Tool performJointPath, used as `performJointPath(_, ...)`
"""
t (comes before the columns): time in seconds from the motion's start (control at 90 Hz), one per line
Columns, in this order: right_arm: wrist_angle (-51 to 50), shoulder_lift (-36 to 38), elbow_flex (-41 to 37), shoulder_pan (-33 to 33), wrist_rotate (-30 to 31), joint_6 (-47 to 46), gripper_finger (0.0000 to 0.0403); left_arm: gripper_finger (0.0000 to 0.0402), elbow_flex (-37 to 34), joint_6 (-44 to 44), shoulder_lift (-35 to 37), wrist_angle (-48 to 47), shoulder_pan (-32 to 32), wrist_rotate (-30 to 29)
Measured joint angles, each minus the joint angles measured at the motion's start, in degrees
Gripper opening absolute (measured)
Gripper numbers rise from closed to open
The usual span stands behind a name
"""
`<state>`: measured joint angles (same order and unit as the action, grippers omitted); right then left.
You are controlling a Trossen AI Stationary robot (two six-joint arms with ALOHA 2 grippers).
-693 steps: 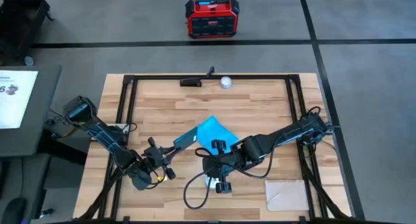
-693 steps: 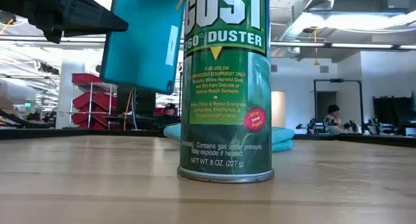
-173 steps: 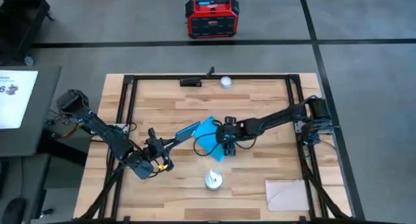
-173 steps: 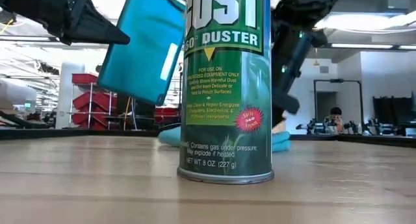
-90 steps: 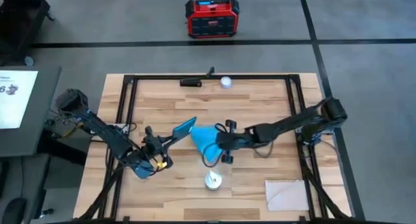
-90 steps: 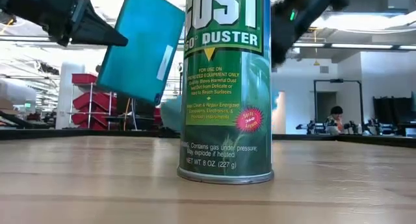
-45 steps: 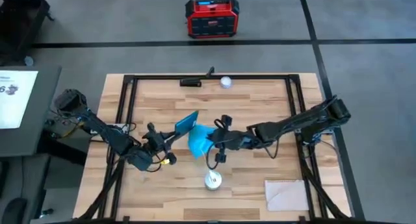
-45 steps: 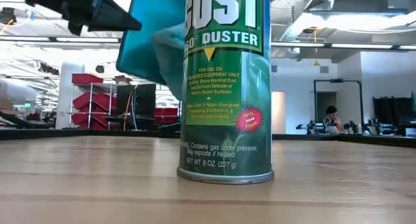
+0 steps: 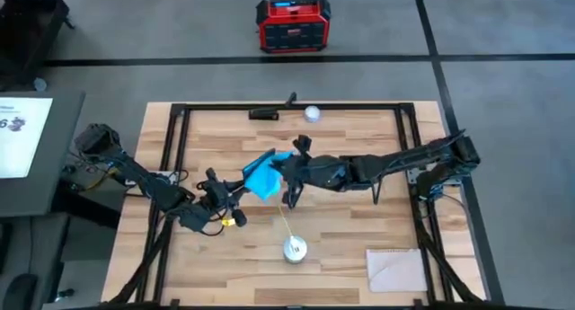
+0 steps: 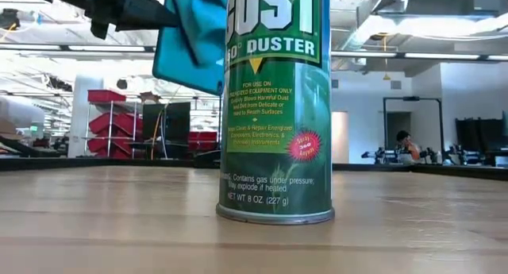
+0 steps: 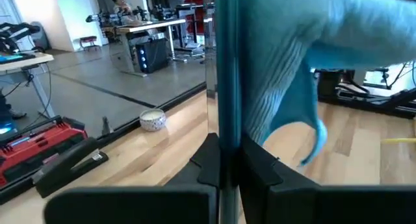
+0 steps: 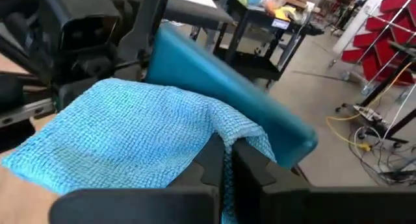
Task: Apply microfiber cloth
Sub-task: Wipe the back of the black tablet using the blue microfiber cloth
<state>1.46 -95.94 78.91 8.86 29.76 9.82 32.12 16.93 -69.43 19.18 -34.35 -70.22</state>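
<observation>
High view: right gripper (image 9: pixel 286 166) pinches microfiber cloth (image 9: pixel 265 180) vs tablet (image 9: pixel 259 163), edge-clamped in left gripper (image 9: pixel 235 186). Contact made; wiping prob. left.

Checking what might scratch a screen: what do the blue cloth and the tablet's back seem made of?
The microfiber cloth looks like soft knit fabric: waffle-textured weave, draping folds. The tablet back seems rigid smooth matte plastic or coated metal, judging by its flat, even teal surface; which one is unclear.

Pretty even overhead lighting, shadows stay soft. Ceiling lights (image 10: pixel 397 24) blow out the low view's top. Wrist views are blurry up close.
</observation>
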Motion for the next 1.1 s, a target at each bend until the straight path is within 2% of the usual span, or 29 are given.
performJointPath(0.156,0.2,-0.1,-1.4,0.5,-1.1,-3.4,0.0000,0.0004,0.0,-1.3,0.0,0.1,0.3,0.0)
performJointPath(0.422,2.1,-5.6,0.1,2.0,-2.1,-3.4,0.0000,0.0004,0.0,-3.9,0.0,2.7,0.6,1.6)
performJointPath(0.733,1.1,-1.9,4.7,0.6,-0.8,2.7,0.0000,0.0004,0.0,-3.1,0.0,2.4,0.7,1.0)
performJointPath(1.1,-1.0,-2.9,1.7,0.5,-2.7,-3.6,0.0000,0.0004,0.0,-3.5,0.0,2.0,0.7,1.0)
